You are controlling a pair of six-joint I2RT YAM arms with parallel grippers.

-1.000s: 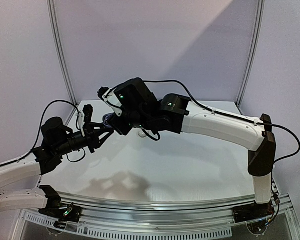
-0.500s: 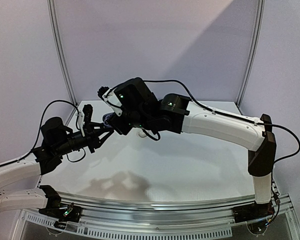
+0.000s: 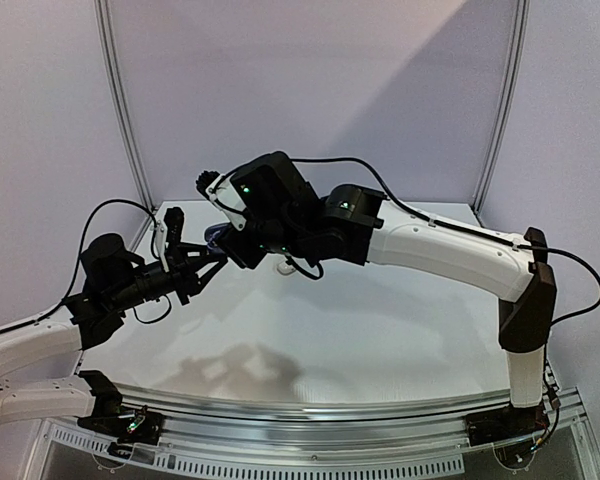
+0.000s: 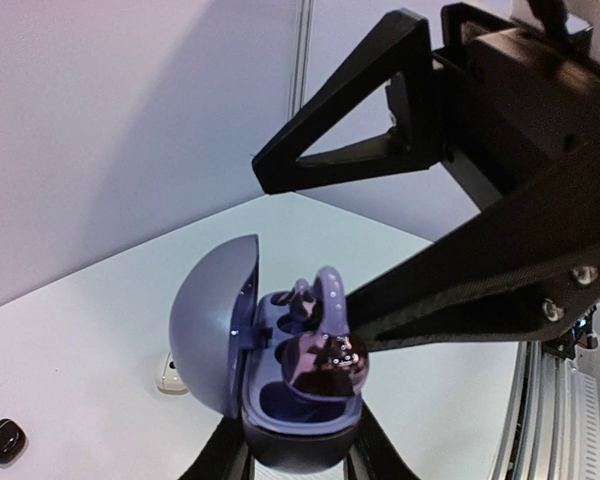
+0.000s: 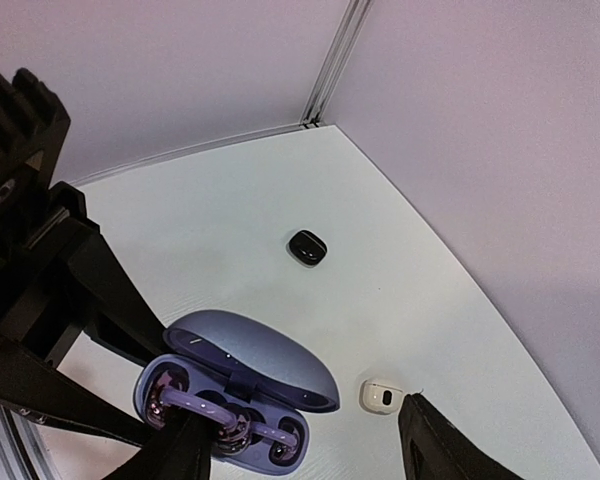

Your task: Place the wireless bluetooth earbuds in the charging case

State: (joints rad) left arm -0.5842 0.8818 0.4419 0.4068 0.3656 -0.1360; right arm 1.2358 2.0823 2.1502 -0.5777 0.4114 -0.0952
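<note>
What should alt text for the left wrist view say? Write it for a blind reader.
An open purple-grey charging case, held from below by the left claw, fills the centre, with a hooked purple earbud in it. One finger of the open right claw reaches toward it from the right. A small white object and a black one lie on the table.

Soft, even light from overhead; I throw faint shadows on the table [image 3: 400,335] near its front edge. A diagonal shade crosses the back wall [image 3: 310,80].
</note>
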